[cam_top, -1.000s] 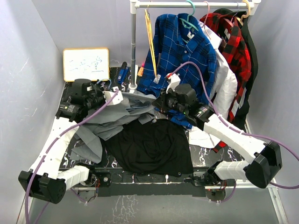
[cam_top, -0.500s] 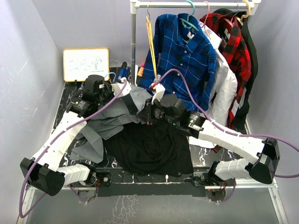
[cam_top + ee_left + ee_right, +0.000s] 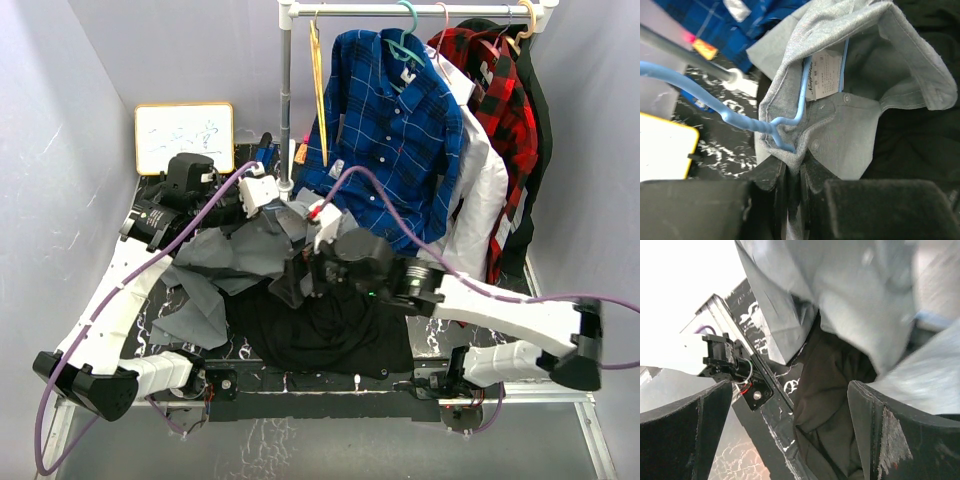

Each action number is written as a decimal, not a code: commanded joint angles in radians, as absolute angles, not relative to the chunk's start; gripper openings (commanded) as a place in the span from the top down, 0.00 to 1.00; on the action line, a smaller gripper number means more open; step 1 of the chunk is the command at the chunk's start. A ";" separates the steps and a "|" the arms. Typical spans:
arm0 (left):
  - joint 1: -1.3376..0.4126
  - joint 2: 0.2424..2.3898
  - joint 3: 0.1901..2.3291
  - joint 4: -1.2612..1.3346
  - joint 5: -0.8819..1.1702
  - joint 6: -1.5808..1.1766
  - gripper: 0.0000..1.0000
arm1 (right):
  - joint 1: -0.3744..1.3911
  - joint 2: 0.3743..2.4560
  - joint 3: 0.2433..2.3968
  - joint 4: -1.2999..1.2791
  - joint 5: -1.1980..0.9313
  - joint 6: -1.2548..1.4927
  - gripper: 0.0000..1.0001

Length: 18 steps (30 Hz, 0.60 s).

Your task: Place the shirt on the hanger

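One grey shirt (image 3: 240, 250) lies bunched in the middle of the tabletop (image 3: 150, 310), partly on top of a black cloth (image 3: 330, 330). Its collar is lifted up at the back, near the foot of the clothes rail (image 3: 286, 110). The thin blue hanger (image 3: 735, 119) pokes out of the collar. One wire goes down inside the shirt past the white label, and the hook end sticks out to the side. The left claw (image 3: 794, 172) is closed tight on the collar edge, right where the hanger's neck comes out. It pinches the cloth and seems to hold the wire in too.

I think the job now is to pull the loose side of the shirt over the hanger's other shoulder. To do that well, the left claw should hold firm and not tip, so the hanger does not slip out. The right claw (image 3: 790, 405) should grab only grey cloth, close to the collar, and not the black cloth under it. A slow, gentle pull is best, since the shirt looks thin and soft.

The right claw is wide open with nothing in it, and grey cloth hangs just in front of it. The right arm reaches high across the tabletop, over the middle of the shirt. The left arm stretches up the left side, then bends inward, with its claw pointing toward the middle.
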<state>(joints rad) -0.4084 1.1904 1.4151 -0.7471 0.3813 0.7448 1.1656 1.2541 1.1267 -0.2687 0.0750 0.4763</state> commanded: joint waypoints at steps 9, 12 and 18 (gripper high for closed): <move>-0.411 1.178 1.437 -0.927 0.618 0.864 1.00 | 1.159 0.794 1.316 -0.611 0.358 -0.009 0.02; -0.411 1.182 1.433 -0.932 0.623 0.878 1.00 | 1.159 0.809 1.226 -0.724 0.229 -0.209 0.02; -0.410 1.170 1.420 -0.974 0.635 0.938 1.00 | 1.158 0.870 1.126 -0.710 0.128 -0.441 0.03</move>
